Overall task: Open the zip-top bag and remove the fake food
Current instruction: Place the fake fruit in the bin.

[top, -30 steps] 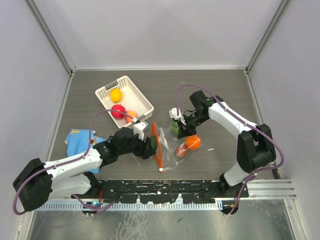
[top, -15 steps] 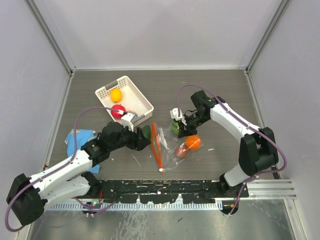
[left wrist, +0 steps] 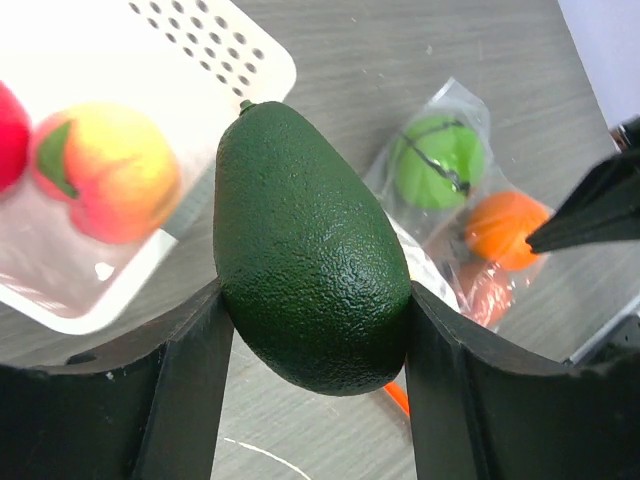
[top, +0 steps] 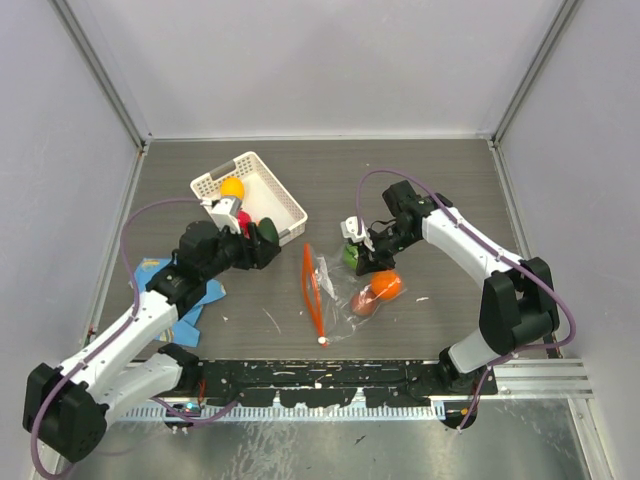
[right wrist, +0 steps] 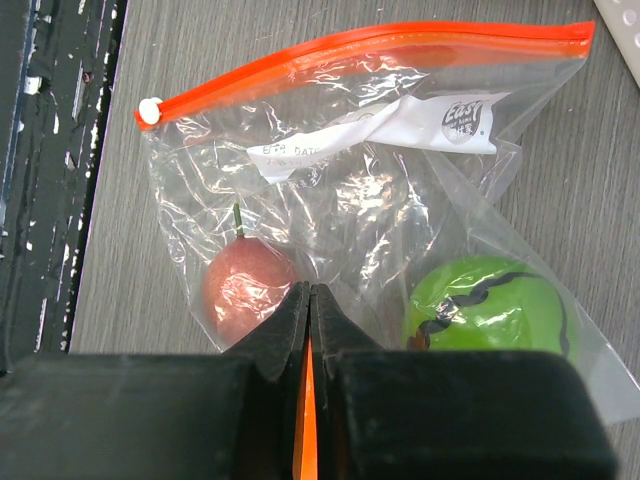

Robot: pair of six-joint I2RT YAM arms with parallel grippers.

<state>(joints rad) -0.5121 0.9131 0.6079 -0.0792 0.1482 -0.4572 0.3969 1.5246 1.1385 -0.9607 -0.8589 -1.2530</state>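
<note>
Gripping the avocado in the left hand, fingers pressing on its two flanks at the widest part, stem end pointing away. Hovering it just short of the basket, a peach lying inside, off to the hand's left. Judging the avocado light, rigid and pebbly-skinned, so unlikely to slip. Rating a hold across the belly, as here, as sound.

Pinching the right hand shut over the bag; cannot tell whether any film is caught at the fingertips. Seeing the bag resting on the table ahead of that hand, orange zip along its far edge. Finding a brown fruit just left of the fingertips and a green fruit just right, both inside the film. Spotting an orange fruit in the top view, beside the hand, also bagged.

Judging the bag thin, crinkly, slippery and limp, sagging wherever lifted, with fruit rolling to the low end. Favouring a hold on the stiffer zip lip or a bare corner, away from the bulges. Expecting smooth round fruit to squirt out of a hard pinch, so closing gently across the middle.
</note>
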